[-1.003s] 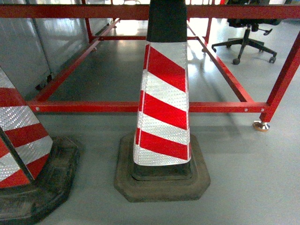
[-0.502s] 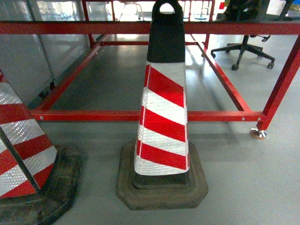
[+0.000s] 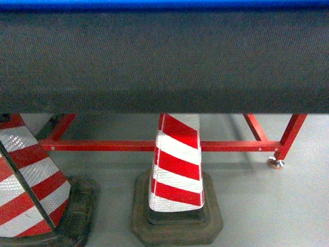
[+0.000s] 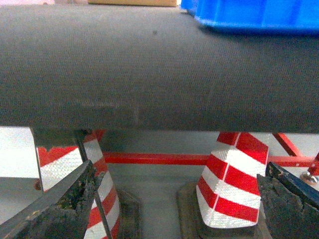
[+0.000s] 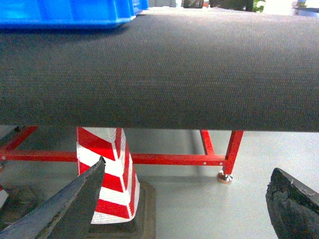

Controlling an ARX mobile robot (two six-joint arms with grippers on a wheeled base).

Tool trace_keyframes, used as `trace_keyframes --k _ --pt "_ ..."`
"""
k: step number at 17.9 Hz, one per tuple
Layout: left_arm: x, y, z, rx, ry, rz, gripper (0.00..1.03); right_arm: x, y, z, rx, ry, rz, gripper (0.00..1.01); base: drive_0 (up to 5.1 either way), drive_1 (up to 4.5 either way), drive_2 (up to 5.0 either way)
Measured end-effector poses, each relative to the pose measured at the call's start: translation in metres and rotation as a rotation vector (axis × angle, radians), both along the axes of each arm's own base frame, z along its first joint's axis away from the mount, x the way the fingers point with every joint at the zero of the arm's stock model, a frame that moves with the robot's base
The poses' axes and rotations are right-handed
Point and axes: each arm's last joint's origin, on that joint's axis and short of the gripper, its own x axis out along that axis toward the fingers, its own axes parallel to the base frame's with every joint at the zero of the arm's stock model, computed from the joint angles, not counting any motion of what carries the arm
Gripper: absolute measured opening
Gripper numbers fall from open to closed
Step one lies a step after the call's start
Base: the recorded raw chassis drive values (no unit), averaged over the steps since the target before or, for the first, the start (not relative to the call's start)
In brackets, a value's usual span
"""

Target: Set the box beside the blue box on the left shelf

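Task barely begun: box [image 4: 259,12] sat ungrasped, across top of frame, on dark belt [image 3: 164,62]. Left gripper [image 4: 174,204] and right gripper [image 5: 184,204] jaws spread, empty. Shelf unseen.

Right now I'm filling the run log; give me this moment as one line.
phase: approach | box: on dark belt surface, ungrasped | left gripper: open, empty | right gripper: open, empty | below: striped cones, red frame
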Motion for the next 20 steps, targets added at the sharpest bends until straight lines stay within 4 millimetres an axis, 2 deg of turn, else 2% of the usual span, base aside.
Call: trace_keyframes --k 20 --pt "0.0 0.0 0.0014 0.0 -0.014 0.0 0.98 0.0 0.0 0.001 0.0 -0.01 0.0 0.98 0.0 0.0 0.0"
